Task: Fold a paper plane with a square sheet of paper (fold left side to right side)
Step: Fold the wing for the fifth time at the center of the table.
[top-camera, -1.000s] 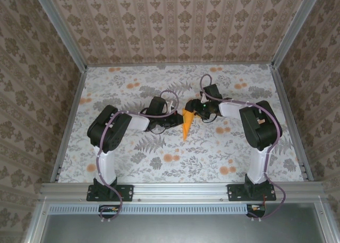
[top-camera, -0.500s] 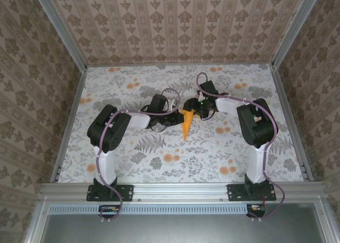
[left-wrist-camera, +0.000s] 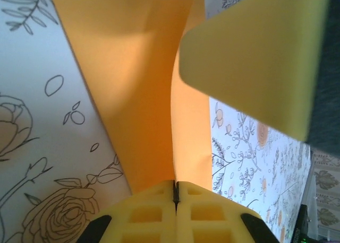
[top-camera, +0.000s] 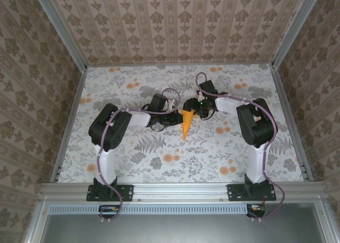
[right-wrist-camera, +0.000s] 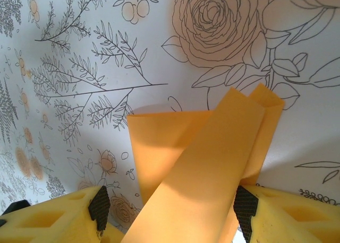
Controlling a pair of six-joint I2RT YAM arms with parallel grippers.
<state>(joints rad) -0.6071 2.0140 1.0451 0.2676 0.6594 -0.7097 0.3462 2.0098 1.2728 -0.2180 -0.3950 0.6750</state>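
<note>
Probably light, floppy and easily creased, the paper plane (top-camera: 186, 122) is pinched tight by the left hand (left-wrist-camera: 176, 189); the right hand (right-wrist-camera: 169, 216) straddles it wide. Best held along folded edges.

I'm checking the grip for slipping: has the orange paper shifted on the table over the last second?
No. In the top view the orange paper keeps its pointed tip on the same spot of the leaf-printed tablecloth.
</note>
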